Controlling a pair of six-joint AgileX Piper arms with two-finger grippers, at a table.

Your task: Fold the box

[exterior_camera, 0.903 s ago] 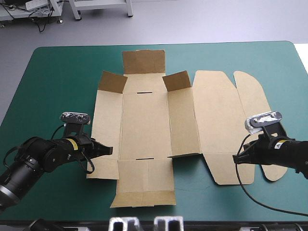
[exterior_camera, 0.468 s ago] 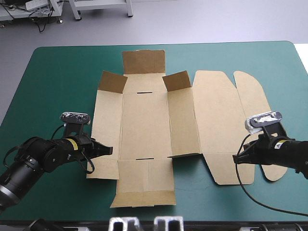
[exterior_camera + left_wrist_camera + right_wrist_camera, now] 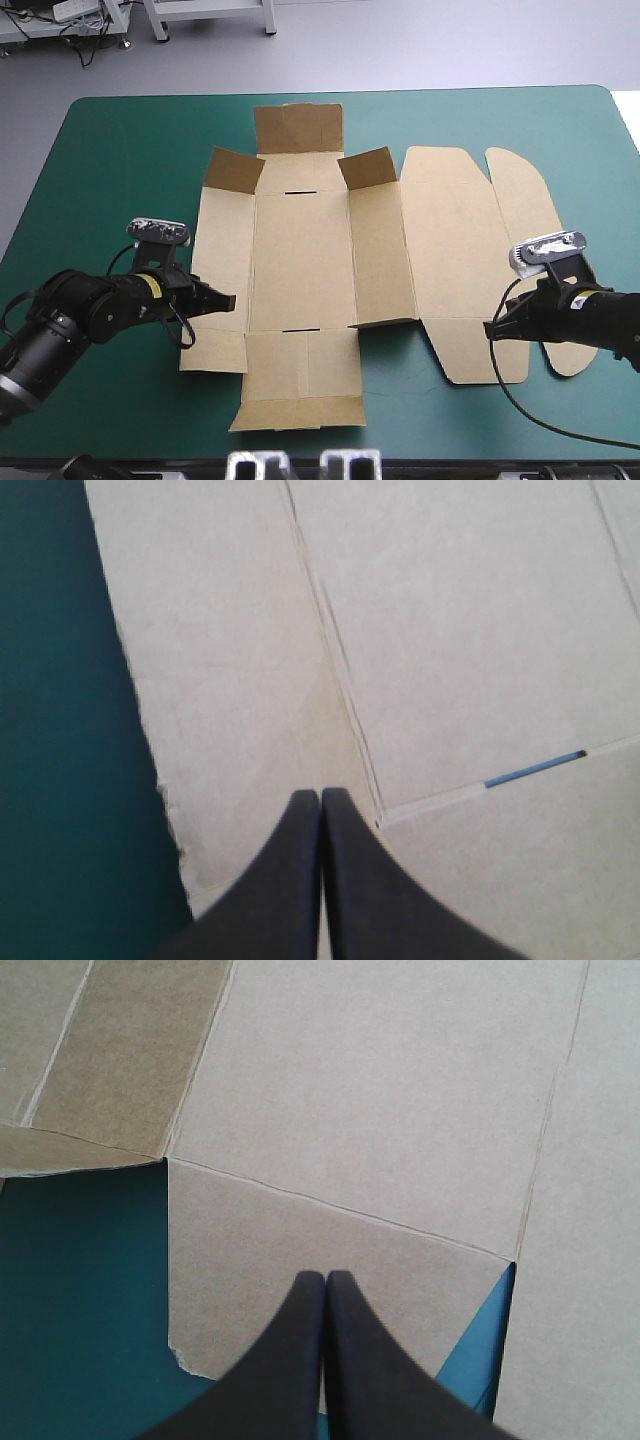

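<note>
Well, hardly anything is folded yet: the box [image 3: 300, 260] lies spread out as one cut sheet in the middle of the table [image 3: 130, 150], its lid [image 3: 450, 240] flat off to the right side. The only parts standing up are the three flaps [image 3: 234, 170] at the far end and the right side panel (they lean rather than stand, and nothing is tucked). Every wall has yet to be raised and locked, so I'd judge the job to be at its very start. My left gripper [image 3: 228, 300] is over the left side panel near its near corner, fingers pressed together into one point, pinching nothing. My right gripper [image 3: 490, 330] is likewise pressed together and empty, over the small flap at the near edge of the lid. Whether either tip actually touches the board I can't tell from these angles. As for a container, there isn't one yet: no tray has been formed, and nothing lies on the sheet.
</note>
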